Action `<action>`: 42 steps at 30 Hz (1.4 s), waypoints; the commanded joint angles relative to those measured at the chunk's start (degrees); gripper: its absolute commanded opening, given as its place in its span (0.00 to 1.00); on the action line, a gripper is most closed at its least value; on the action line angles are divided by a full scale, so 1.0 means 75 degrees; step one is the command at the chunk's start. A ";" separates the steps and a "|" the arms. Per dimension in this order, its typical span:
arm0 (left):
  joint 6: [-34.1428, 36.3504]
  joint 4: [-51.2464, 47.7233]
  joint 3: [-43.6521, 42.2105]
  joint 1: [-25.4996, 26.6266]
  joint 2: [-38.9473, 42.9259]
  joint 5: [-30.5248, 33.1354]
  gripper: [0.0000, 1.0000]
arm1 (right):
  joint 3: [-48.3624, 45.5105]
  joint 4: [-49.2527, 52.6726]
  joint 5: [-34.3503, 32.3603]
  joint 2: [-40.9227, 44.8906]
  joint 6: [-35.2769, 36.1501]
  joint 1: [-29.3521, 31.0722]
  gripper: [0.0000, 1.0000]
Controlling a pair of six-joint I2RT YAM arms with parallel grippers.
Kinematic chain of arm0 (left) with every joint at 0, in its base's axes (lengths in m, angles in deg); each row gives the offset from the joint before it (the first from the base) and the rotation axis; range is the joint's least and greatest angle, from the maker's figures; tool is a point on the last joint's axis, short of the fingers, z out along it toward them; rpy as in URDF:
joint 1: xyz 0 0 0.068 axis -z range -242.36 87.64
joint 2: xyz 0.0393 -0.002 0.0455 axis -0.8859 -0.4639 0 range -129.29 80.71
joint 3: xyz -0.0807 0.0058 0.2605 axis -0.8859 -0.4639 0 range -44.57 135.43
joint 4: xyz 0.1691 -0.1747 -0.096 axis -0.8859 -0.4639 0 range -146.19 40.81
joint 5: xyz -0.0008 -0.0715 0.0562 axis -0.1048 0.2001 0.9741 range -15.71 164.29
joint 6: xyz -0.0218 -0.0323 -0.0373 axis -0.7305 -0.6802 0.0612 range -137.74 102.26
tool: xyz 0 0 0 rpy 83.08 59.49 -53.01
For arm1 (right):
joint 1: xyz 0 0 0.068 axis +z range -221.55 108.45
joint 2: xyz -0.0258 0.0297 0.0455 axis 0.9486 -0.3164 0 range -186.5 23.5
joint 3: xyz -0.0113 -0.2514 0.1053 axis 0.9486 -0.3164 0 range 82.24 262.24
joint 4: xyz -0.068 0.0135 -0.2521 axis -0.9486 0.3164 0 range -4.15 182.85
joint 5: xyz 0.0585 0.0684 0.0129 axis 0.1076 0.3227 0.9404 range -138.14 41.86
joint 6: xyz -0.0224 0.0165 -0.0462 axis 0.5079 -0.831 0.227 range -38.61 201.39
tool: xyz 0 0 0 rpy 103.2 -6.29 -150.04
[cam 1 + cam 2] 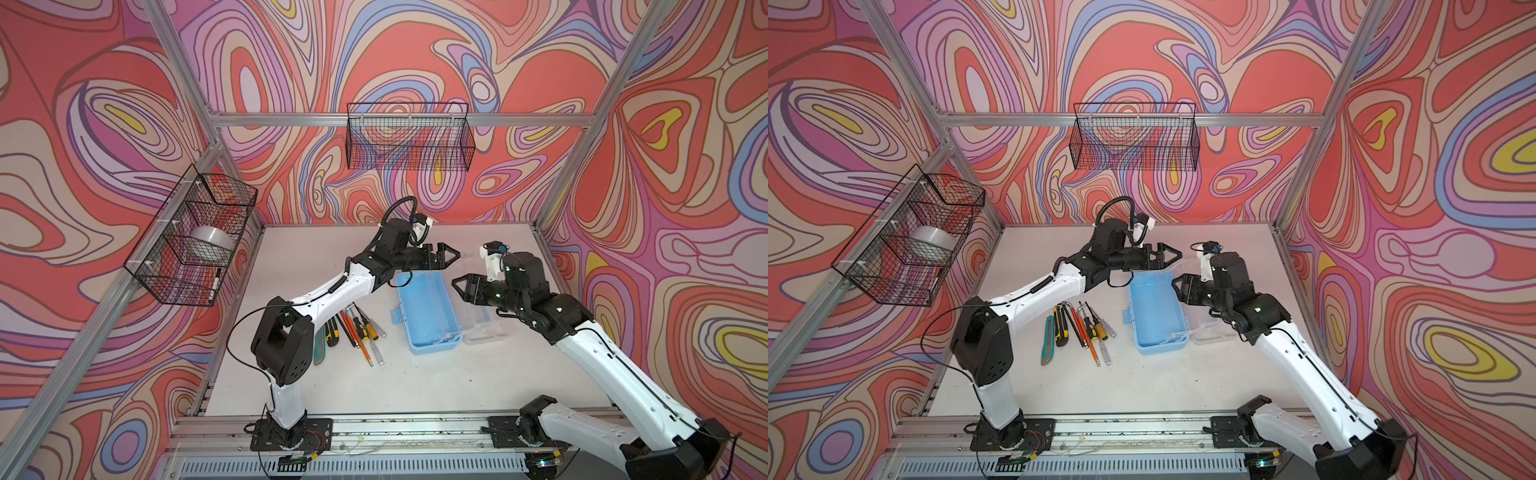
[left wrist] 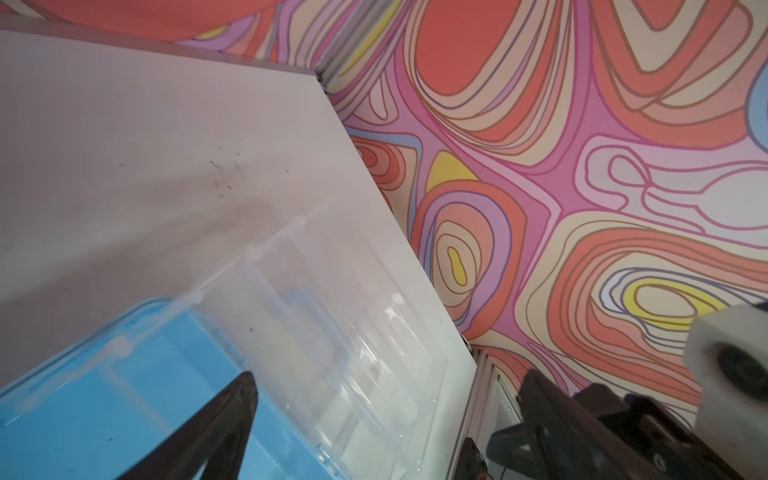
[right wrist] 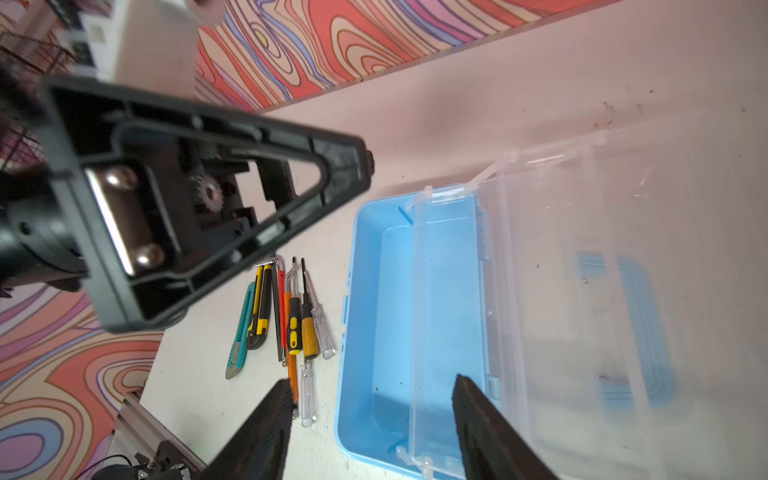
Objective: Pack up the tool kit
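The blue box (image 1: 428,311) sits in the middle of the top view on the white worktop (image 1: 415,382). Its clear lid (image 1: 484,328) is flipped open and lies flat on the box's right side, so I think the opening part is done. The box looks empty inside. The tools (image 1: 357,324), screwdrivers and knives, lie in 1 bunch just left of the box, and none is packed yet. My left gripper (image 1: 454,254) hangs above the box's upper end, jaws wide apart, holding nothing. My right gripper (image 1: 457,286) hangs just right of that end, jaws apart and empty too. All the packing and shutting the lid look left to do.
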 commanded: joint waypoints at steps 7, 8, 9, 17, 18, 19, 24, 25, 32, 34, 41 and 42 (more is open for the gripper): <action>0.0823 -0.2812 -0.2173 -0.0032 0.2878 0.4738 1.00 | 0.0108 -0.0485 -0.1516 -0.0891 -0.0025 0.1492 0.56; 0.0845 -0.3083 -0.2474 -0.0051 0.3207 0.5197 1.00 | 0.0151 -0.0499 -0.1596 -0.1021 -0.0041 0.1645 0.56; 0.0859 -0.3226 -0.2766 -0.0079 0.3489 0.5541 1.00 | 0.0182 -0.0542 -0.1620 -0.1144 -0.0059 0.1766 0.56; 0.0107 -0.3847 -0.5092 -0.1568 0.5284 0.5407 0.96 | 0.0729 -0.1039 -0.1489 -0.2733 -0.0088 0.2738 0.54; 0.0046 -0.3994 -0.5216 -0.1698 0.5388 0.5444 0.95 | 0.0866 -0.1091 -0.1407 -0.2951 -0.0087 0.2814 0.51; -0.0026 -0.4180 -0.5283 -0.1744 0.5445 0.5561 0.94 | 0.0962 -0.1166 -0.1274 -0.3146 -0.0075 0.2840 0.47; -0.0186 -0.4581 -0.5534 -0.2058 0.5235 0.5752 0.83 | 0.1135 -0.1401 -0.1029 -0.3739 -0.0088 0.2868 0.46; -0.0200 -0.4535 -0.5613 -0.2211 0.5131 0.5612 0.81 | 0.1138 -0.1446 -0.1002 -0.3807 -0.0109 0.2870 0.46; -0.0316 -0.3953 -0.6179 -0.2907 0.4593 0.4992 0.60 | 0.1122 -0.1562 -0.0992 -0.4060 -0.0144 0.2861 0.46; -0.0325 -0.3878 -0.6291 -0.3074 0.4426 0.4796 0.60 | 0.1155 -0.1537 -0.0984 -0.4138 -0.0147 0.2863 0.46; -0.0392 -0.3832 -0.6621 -0.3112 0.4351 0.4919 0.60 | 0.1189 -0.1571 -0.0969 -0.4310 -0.0147 0.2864 0.46; -0.0372 -0.3850 -0.6603 -0.3128 0.4373 0.4878 0.60 | 0.1195 -0.1582 -0.0958 -0.4342 -0.0150 0.2863 0.46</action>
